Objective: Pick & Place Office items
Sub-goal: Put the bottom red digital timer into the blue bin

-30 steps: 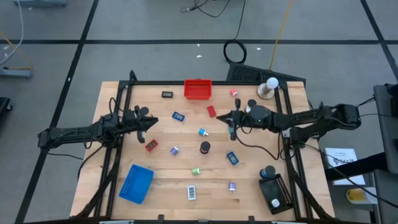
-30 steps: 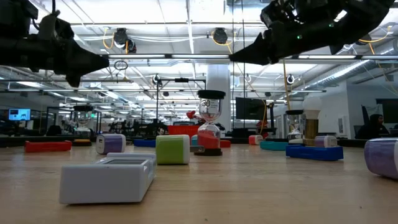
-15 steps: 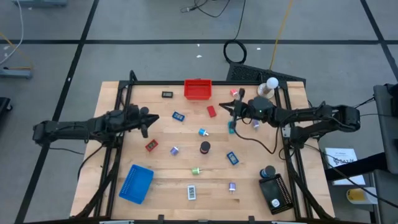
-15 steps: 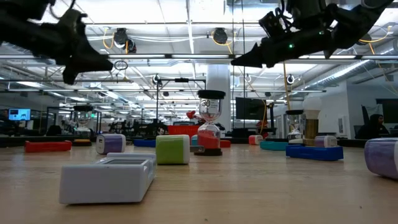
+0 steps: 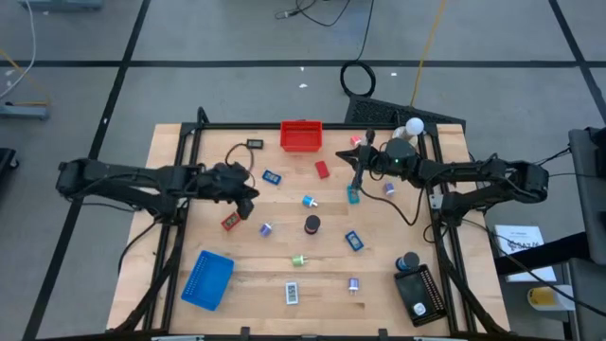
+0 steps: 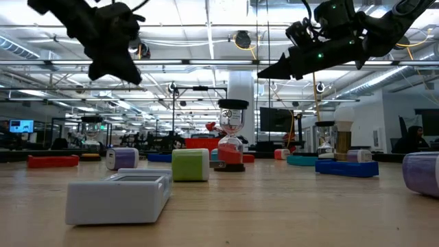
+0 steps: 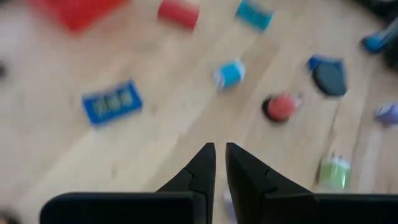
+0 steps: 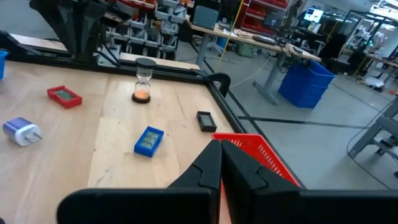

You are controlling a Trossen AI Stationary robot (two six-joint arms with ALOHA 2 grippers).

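The office items lie scattered on the wooden table (image 5: 189, 237): a blue block (image 5: 272, 177), a red block (image 5: 322, 170), a teal block (image 5: 352, 196), a green bit (image 5: 299, 260), purple bits (image 5: 266, 228), an hourglass (image 6: 230, 140) and a white-labelled rectangle (image 5: 292, 293). My left gripper (image 5: 250, 196) hangs above the table's left middle, tipped down, its fingers (image 7: 208, 155) almost together with nothing between them. My right gripper (image 5: 357, 163) floats level and high over the far right part, shut and empty (image 8: 219, 162), facing the red tray (image 8: 261, 158).
A red tray (image 5: 301, 135) stands at the far edge, a blue tray (image 5: 208, 279) at the near left and a black tray (image 5: 419, 294) at the near right. A white ball on a stand (image 5: 409, 133) sits at the far right corner. A black frame (image 5: 180, 189) borders the table.
My left gripper has gone toward the table's middle and tipped from level to slanting down. My right gripper has swung level toward the far edge. No item has moved.
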